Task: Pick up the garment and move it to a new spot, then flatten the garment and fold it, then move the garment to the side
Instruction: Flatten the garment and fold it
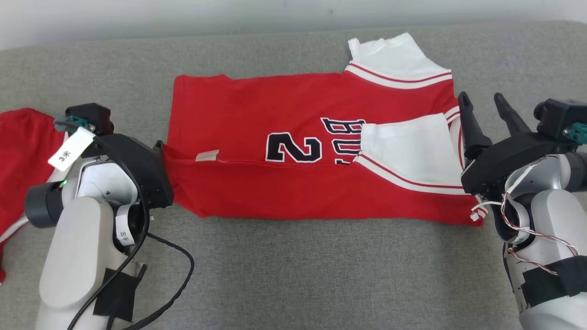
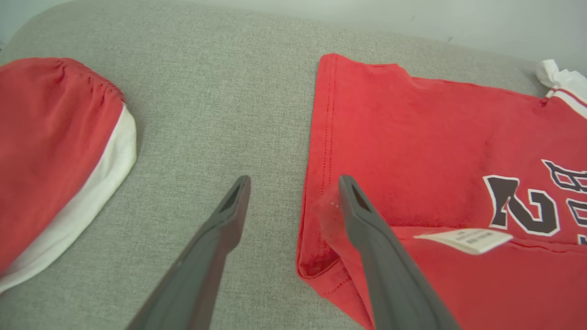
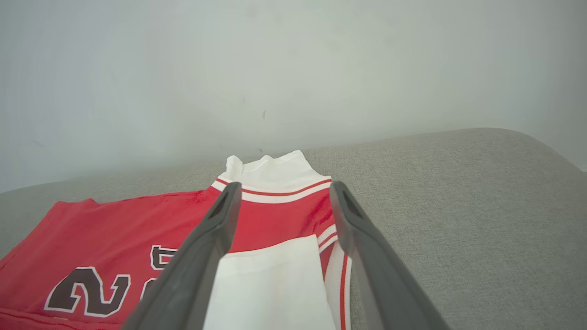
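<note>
Count, left to right: 2 garments, 2 grippers.

Second red garment (image 1: 23, 146) with a white band sits at the far left edge, partly out of the head view. Not touching the jersey; bare strip of grey between them.

Left gripper (image 2: 294, 183): jaws released, nothing in them. One finger over bare fabric, the other over the jersey's left hem.

Red jersey (image 1: 284, 119), number 2, lies mid-surface, long axis left-right. Near long side is folded up over the front; the fold edge cuts off the lettering. Small label (image 1: 207, 156) showing at that edge. 2 white sleeves (image 1: 394, 57): one sticks out at the far right corner, one is folded onto the front.

Right gripper (image 1: 481, 98): jaws released, empty, at the jersey's right end, fingers pointing away from the robot.

Surface (image 1: 321, 275): grey woven fabric, rounded corners. Pale plain wall (image 3: 229, 68) right behind the far edge.

Room: wide bare band on the near side, narrow band on the far side, some bare grey right of the jersey. Black cable (image 1: 179, 275) loops off the left arm onto the near band.
</note>
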Motion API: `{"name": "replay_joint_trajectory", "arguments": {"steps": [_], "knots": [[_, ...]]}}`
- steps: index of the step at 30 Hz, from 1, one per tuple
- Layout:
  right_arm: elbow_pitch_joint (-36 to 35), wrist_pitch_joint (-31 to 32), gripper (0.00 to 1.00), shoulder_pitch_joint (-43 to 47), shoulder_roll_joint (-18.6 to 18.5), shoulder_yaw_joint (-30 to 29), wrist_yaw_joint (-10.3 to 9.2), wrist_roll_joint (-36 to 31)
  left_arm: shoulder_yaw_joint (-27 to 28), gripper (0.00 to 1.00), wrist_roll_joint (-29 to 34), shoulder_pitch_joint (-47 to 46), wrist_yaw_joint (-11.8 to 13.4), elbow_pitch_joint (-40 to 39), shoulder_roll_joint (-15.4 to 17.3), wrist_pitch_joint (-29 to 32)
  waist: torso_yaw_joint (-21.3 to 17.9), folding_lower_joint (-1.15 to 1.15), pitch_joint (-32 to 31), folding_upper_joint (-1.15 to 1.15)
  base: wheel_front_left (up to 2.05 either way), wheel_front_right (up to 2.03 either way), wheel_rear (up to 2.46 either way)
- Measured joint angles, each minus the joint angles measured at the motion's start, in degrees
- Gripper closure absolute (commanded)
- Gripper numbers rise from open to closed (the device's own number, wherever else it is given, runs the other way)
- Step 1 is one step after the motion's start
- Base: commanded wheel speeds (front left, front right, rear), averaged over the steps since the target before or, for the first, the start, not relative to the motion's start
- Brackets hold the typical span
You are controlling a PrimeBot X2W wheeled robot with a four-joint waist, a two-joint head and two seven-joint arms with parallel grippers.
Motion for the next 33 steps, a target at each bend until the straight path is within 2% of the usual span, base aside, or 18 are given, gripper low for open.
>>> {"name": "replay_joint_trajectory", "arguments": {"steps": [14,16,21,25,33], "knots": [[1.0,-6.2,0.00,6.3,-0.7,-1.9,-0.07,-0.6,-0.1,0.00,1.5,5.4,-0.6,0.0,2.1,-11.1,0.0,0.00,-5.6,0.00,0.00,0.00,0.00],[1.3,-6.7,0.00,6.9,-0.6,-1.8,-0.08,-0.6,-0.1,0.00,1.6,6.4,-0.7,0.1,2.7,-11.8,-0.3,0.00,-6.2,0.00,0.00,0.00,0.00],[1.7,-6.8,0.00,10.5,-0.8,-2.1,-0.19,-1.2,-3.2,0.00,1.8,9.8,-3.6,0.7,2.6,-12.8,-1.3,-0.01,-7.2,-0.01,0.00,0.00,0.00],[2.3,-7.2,0.00,12.9,-1.0,-2.3,-0.58,-1.6,-5.4,0.00,2.6,11.4,-4.7,1.7,2.2,-13.8,-1.7,-0.01,-7.5,-0.01,0.00,0.00,0.00],[4.3,-7.5,0.00,14.2,-0.5,-2.1,-1.03,-1.7,-6.9,0.00,4.2,12.7,-4.7,3.2,2.4,-15.3,-1.9,-0.01,-6.7,-0.01,0.00,0.00,0.00]]}}
